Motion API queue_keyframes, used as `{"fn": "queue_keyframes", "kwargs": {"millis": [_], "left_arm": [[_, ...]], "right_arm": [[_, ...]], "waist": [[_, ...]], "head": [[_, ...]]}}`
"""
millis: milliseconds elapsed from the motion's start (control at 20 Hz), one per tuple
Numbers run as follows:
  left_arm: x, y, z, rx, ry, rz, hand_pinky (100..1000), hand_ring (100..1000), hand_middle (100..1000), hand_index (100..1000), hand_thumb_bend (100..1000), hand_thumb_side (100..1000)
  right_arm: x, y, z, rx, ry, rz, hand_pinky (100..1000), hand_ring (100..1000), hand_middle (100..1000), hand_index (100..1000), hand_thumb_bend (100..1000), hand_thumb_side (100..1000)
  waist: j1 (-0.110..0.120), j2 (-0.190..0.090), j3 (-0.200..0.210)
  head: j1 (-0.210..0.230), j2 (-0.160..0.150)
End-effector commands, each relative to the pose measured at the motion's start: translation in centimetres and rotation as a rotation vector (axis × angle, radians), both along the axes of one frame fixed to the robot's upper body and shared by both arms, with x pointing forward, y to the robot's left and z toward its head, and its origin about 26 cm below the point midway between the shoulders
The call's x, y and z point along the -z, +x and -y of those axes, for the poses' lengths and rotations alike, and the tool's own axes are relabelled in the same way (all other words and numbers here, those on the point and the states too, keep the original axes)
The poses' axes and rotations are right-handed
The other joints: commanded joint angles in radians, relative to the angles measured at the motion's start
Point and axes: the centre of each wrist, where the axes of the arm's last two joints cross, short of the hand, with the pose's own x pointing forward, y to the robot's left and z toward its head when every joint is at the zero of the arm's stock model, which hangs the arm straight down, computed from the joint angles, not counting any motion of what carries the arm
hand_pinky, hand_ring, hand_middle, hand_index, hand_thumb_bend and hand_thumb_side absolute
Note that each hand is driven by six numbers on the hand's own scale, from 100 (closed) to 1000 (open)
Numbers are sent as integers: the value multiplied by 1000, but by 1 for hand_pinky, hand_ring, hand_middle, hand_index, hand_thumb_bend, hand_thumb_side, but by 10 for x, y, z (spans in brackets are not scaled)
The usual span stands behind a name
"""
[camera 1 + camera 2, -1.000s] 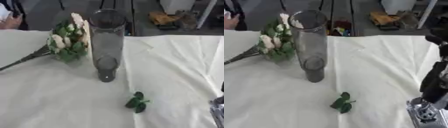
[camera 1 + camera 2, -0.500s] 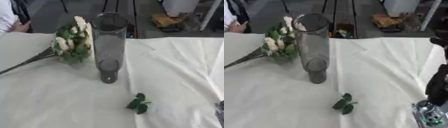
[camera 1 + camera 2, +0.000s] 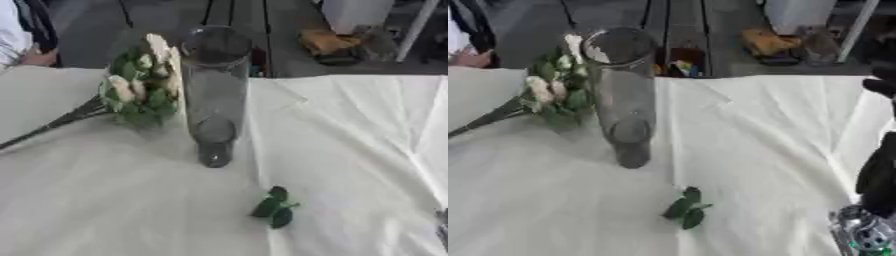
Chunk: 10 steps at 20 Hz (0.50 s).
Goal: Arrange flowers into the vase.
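Observation:
A tall clear glass vase [image 3: 213, 95] stands upright on the white tablecloth [image 3: 350, 130], left of centre, with nothing in it. Left of it lies a bunch of white flowers with green leaves [image 3: 140, 87], heads beside the vase and dark stems [image 3: 52, 125] running off to the left edge. A small green leaf sprig [image 3: 275, 206] lies loose on the cloth in front of the vase. My right hand [image 3: 877, 175] shows as a black shape at the right edge of the right eye view, above a silver joint [image 3: 861, 235], well away from the vase. The left hand shows in no view.
The table's far edge [image 3: 350, 76] runs just behind the vase. Beyond it, on the floor, stand a white container [image 3: 354, 12], an orange-brown object [image 3: 324, 42] and a slanted pale pole [image 3: 416, 30].
The whole picture has shifted slightly, so the camera has moved. Vase, flowers and leaf sprig lie where they were, and the right hand stays at the right edge.

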Motion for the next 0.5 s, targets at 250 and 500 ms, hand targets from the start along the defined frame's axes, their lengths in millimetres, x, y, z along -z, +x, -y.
{"fn": "queue_keyframes", "kwargs": {"millis": [250,500], "left_arm": [[-28,5,-20,-121,58,-76,905,1000,1000,1000,269,1000],[-30,23,-25,-147,89,-151,915,1000,1000,1000,384,1000]], "right_arm": [[-5,-2,-1,-18,-17,18,606,667,579,754,100,1000],[-4,-2,-3,-23,-21,10,607,668,578,754,100,1000]], "waist": [[4,-11,-10],[3,-4,-18]], "head": [[19,-15],[27,-18]]}}
